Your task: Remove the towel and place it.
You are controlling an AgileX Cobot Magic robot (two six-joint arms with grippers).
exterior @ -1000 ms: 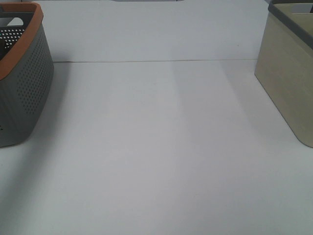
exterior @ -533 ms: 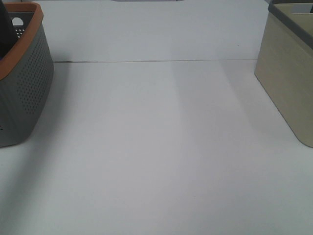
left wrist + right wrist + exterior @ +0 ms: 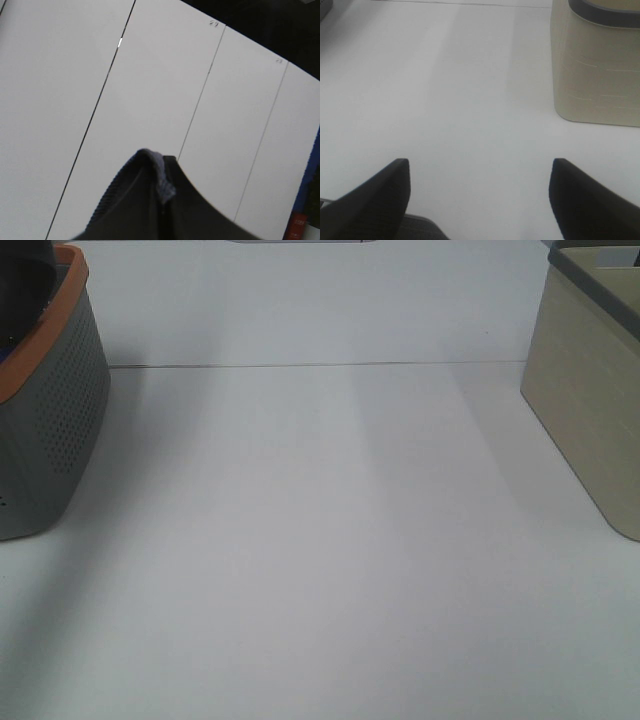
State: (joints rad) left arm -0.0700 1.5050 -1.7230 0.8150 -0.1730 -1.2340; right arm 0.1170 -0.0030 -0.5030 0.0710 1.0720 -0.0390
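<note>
Left tool (image 3: 159,165) clamped on a strip of towel (image 3: 163,182). Right tool (image 3: 480,163) spread wide over the desk (image 3: 470,90), beige bin (image 3: 595,75) near. Grey orange-rimmed basket (image 3: 60,410) stands far left.

Grey towel (image 3: 161,179); orange-rimmed grey basket (image 3: 55,415)

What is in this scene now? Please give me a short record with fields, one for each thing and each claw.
table: white
basket: grey, holed walls, orange rim, at the table's left edge
bin: beige, grey rim, at the right edge
left claw: shut, cloth pinched between the fingers
towel: only a small grey strip shows, in the left claw
right claw: open, holds nothing, over the table
</note>
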